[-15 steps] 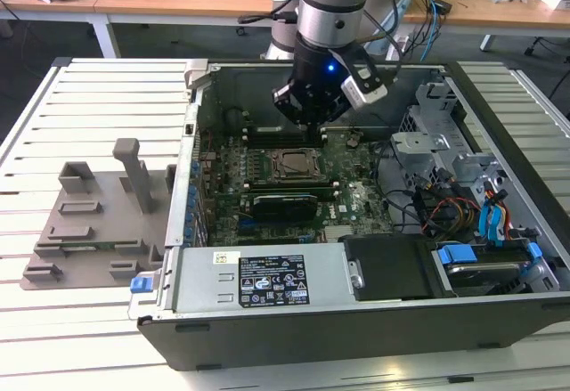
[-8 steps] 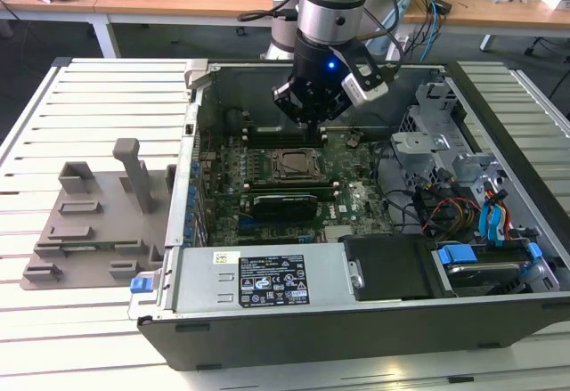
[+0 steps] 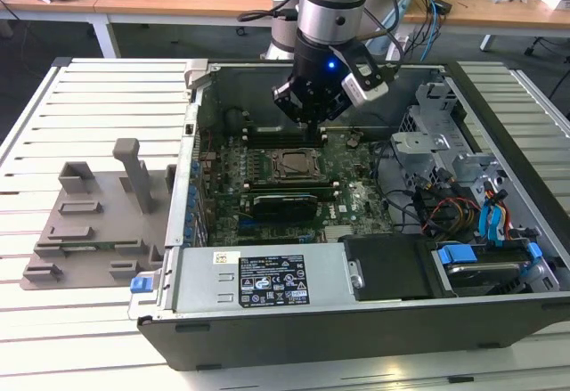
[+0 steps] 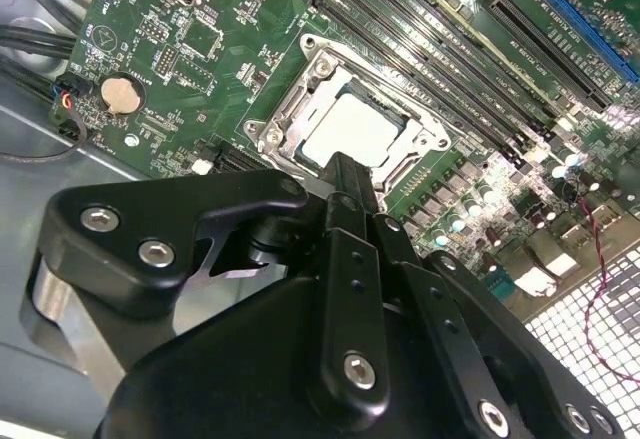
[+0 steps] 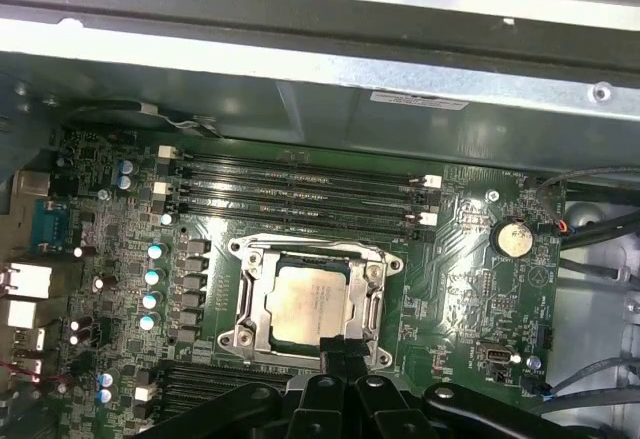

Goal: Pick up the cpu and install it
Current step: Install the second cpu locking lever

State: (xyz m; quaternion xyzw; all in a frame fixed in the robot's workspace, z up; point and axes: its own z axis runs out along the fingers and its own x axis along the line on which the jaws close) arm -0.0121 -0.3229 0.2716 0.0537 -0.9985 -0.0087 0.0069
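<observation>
Over the open computer case in the exterior view, my gripper hangs just above the green board, beside the socket frame. A grey tray lies well apart on the slatted white table, towards the exterior view's left; wooden desks stand behind. A white label with print sits on the silver-grey box at the case's near wall; I cannot read it

Second wrist view: the cpu lies flat inside the metal socket frame, my black fingers meeting just beside it, empty, apparently closed. A round coin battery sits nearby

First wrist view: the cpu rests in its frame, memory slots beyond it
</observation>
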